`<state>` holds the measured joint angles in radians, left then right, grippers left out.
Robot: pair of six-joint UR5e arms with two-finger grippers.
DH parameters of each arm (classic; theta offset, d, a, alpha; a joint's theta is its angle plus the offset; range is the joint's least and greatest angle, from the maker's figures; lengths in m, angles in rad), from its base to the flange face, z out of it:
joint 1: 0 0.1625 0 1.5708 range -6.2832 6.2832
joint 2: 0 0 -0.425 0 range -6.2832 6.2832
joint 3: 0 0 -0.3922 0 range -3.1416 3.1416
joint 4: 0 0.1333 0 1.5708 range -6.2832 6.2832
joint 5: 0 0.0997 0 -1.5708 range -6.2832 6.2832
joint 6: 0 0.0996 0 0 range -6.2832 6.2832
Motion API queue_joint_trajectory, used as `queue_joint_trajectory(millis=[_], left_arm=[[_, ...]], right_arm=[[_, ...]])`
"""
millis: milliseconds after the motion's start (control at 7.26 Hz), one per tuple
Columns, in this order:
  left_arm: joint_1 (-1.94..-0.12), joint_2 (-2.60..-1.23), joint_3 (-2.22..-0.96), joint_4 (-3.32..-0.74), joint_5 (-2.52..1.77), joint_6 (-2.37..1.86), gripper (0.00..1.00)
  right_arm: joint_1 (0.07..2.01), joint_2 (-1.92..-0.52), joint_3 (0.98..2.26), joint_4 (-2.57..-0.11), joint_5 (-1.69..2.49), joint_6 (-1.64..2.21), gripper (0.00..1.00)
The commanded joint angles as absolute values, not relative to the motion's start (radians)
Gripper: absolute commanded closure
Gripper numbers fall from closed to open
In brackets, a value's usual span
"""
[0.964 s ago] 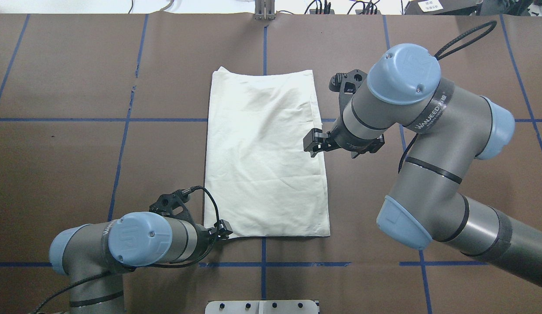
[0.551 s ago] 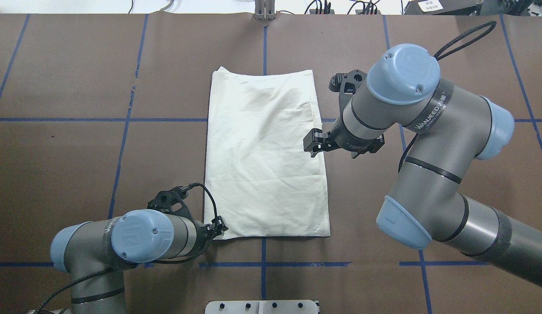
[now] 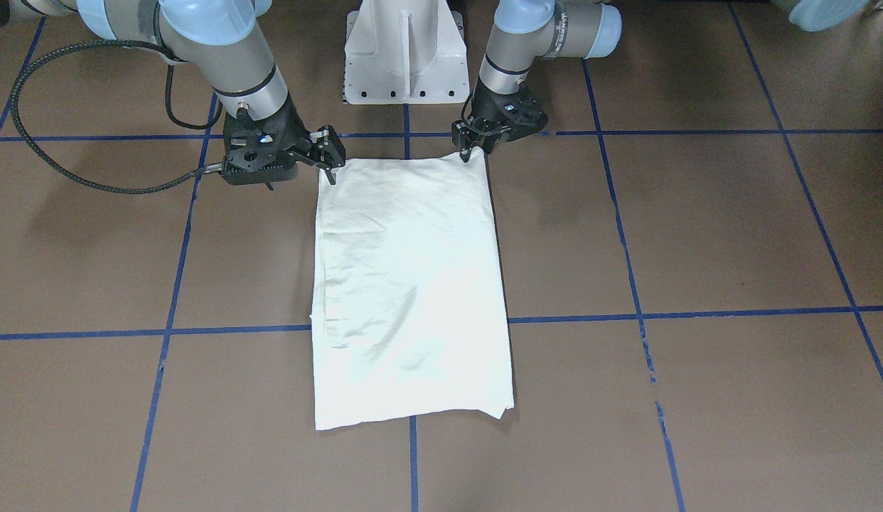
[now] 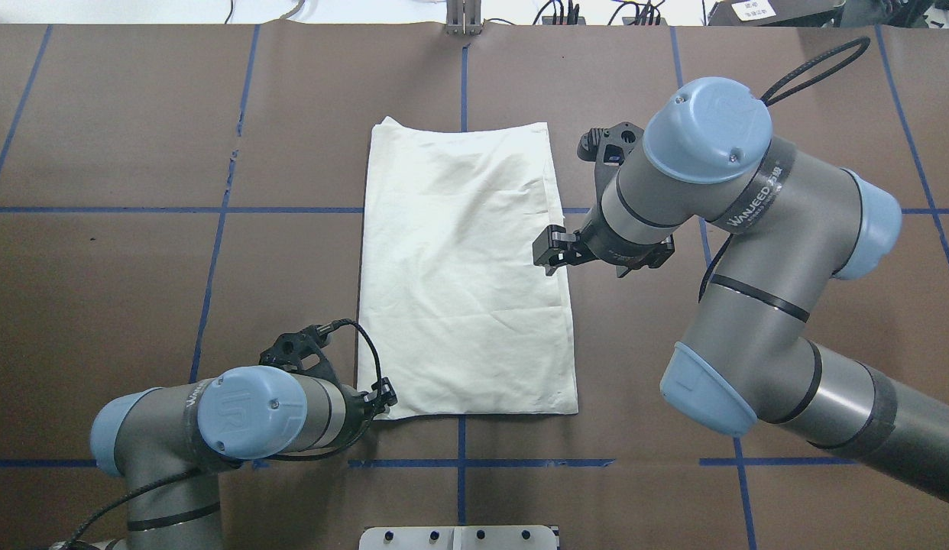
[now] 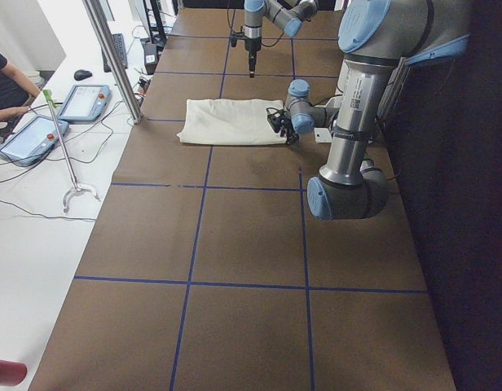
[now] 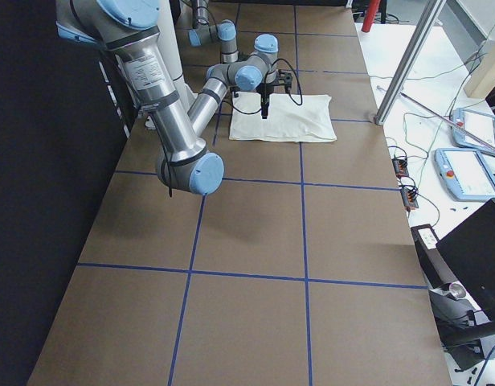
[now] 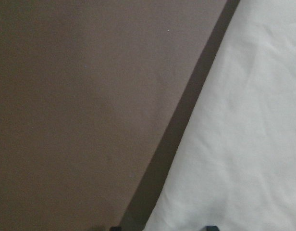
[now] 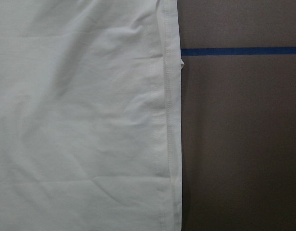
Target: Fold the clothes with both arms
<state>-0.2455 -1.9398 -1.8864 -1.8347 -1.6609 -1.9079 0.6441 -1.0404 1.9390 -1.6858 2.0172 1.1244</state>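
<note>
Left gripper point(image 4: 387, 399), jaws apart, at shirt point(image 4: 459, 290) corner; right gripper point(image 4: 549, 254), spread, above its edge.

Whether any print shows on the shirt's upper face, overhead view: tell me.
No, the shirt lies folded with only plain cream-white cloth facing up.

Reads "WANJEED" in white letters, followed by small characters too fine to make out, on the black band point(image 4: 753, 200) round the right arm point(image 4: 749, 305). Shows an embossed "UR" on the light blue joint cap point(image 4: 251, 411) of the left arm point(image 4: 153, 428). White label point(image 4: 753, 9) past the far table edge: illegible.
</note>
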Motion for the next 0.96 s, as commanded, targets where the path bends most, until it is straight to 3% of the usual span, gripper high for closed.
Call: queue_joint_trajectory(millis=[0, 275, 551, 826], left_arm=[[-0.245, -1.940, -1.885, -1.835, -1.660, -1.907, 0.51], [-0.245, -1.940, -1.882, -1.835, -1.658, -1.907, 0.52], [-0.245, -1.944, -1.878, -1.835, -1.642, -1.907, 0.60], [-0.245, -1.947, -1.876, -1.836, -1.640, -1.907, 0.78]], right_arm=[[0.644, -1.040, 1.939, -1.686, 2.017, 1.124, 0.00], [0.644, -1.042, 1.939, -1.686, 2.017, 1.124, 0.00], [0.644, -1.042, 1.939, -1.686, 2.017, 1.124, 0.00], [0.644, -1.042, 1.939, -1.687, 2.017, 1.124, 0.00]])
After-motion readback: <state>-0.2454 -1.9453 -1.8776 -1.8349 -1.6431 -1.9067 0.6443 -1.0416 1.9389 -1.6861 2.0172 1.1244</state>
